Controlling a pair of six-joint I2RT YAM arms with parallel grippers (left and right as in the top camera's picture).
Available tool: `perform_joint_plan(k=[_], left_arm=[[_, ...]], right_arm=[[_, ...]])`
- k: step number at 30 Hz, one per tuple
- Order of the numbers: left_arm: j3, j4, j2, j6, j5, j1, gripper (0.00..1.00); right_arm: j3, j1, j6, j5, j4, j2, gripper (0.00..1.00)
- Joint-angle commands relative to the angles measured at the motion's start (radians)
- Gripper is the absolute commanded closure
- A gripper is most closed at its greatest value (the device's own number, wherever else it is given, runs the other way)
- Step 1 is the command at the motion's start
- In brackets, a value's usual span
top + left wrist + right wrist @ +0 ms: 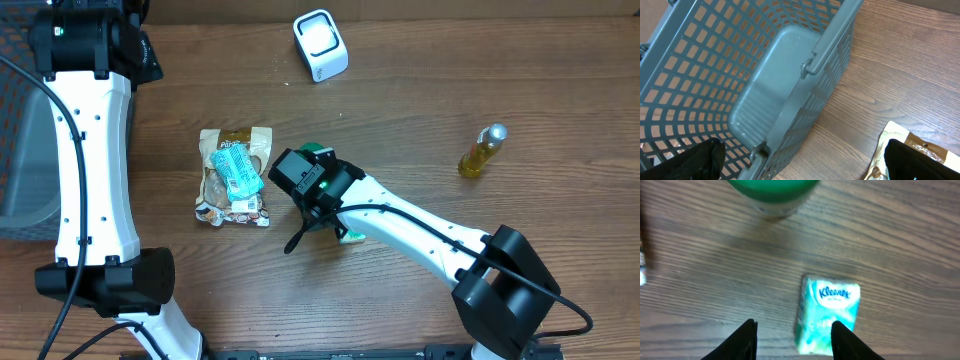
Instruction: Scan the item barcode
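Starting closest in: got the right gripper (pixel 795 324) hanging low over the table (pixel 420 80), fingers spread partway and pinching nothing. Right below it, a mint-green Kleenex pack (pixel 827 300) lying flat on the wood, logo end pointing away from the fingers, near corner tucked behind the right fingertip in the wrist view. Can't tell about contact there: touching or just floating above. A bit past the pack, a green lid (pixel 772 187) on some pale container, blurry and cut off by the frame edge. From overhead, no clear sight of the pack, with the white right arm stretched across that spot. Just left of that arm, a tan snack bag (pixel 232 208) flat on the table with a teal packet (pixel 236 170) lying on top of it. Off to the right, well apart from everything else, a small bottle (pixel 480 152) of yellow liquid with a silver cap, standing or lying, hard to say from above. Further back on the left, the left gripper (pixel 802 145) spread wide, holding nothing, hovering above a grey plastic basket (pixel 790 100) at the table edge. Farthest back, a white boxy scanner (pixel 320 45), well apart from the Kleenex pack.
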Motion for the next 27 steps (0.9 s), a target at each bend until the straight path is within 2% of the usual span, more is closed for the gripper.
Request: perform_joint_plan(k=[1,12,17,27], left_arm=[[0.019,0.002,-0.006,0.018,-0.019,-0.001,0.00],[0.019,0.002,-0.006,0.018,-0.019,-0.001,0.00],[0.019,0.002,-0.006,0.018,-0.019,-0.001,0.01],[0.019,0.002,-0.006,0.018,-0.019,-0.001,0.00]], right_arm=[[-0.016,0.000,-0.016,-0.002,-0.002,-0.001,0.56],[-0.106,-0.001,-0.016,0.002,0.061,-0.001,0.56],[-0.123,-0.001,-0.016,0.002,0.095,-0.001,0.62],[-0.194,-0.007,-0.016,0.002,0.156,0.005,0.62]])
